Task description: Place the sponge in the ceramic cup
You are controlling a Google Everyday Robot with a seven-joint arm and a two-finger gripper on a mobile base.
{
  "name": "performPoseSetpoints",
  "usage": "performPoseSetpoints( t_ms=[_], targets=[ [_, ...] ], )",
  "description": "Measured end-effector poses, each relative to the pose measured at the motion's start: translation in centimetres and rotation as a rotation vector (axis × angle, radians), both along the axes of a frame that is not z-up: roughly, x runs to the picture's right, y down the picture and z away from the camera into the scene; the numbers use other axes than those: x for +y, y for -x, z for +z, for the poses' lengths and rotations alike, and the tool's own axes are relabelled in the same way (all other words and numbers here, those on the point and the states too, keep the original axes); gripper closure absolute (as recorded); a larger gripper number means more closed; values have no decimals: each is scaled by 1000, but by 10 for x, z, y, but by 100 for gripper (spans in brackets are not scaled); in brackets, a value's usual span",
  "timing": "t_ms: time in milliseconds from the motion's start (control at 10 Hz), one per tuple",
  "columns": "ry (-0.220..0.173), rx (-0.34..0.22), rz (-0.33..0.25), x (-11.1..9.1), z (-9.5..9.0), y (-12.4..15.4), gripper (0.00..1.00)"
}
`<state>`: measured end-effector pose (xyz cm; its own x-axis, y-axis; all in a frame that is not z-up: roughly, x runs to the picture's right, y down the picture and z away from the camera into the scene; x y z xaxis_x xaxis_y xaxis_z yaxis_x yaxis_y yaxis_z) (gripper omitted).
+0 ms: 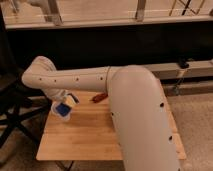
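Camera view: the gripper [65, 101] hangs low over the wooden table's [85, 140] left rear, with the sponge [62, 109] just under it at the ceramic cup's [57, 116] mouth. Gripping or released, I cannot tell. A small red object [100, 96] lies nearby, and the bulky arm [135, 115] hides the table's right side.

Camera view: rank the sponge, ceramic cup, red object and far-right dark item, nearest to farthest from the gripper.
The gripper is over the table's left end.
1. sponge and ceramic cup, just below it; too close to call.
2. red object, on the table to its right.
3. dark item, far right, off the table.
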<state>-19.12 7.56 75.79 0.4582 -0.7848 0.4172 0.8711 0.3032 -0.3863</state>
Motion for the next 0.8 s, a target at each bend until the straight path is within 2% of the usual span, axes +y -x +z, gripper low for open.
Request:
performPoseSetpoints(
  t_ms=[200, 400, 800],
  targets=[
    [2, -1, -3, 1, 0, 2, 65],
    [3, 1, -4, 1, -1, 2, 50],
    [5, 7, -2, 2, -2, 1, 41]
  ],
)
